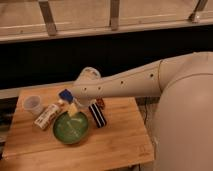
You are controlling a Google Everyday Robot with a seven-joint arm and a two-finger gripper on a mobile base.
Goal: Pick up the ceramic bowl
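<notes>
Glossy ceramic bowl (71,128), matt wooden table (120,142); tool (74,106) over bowl's rim.
</notes>
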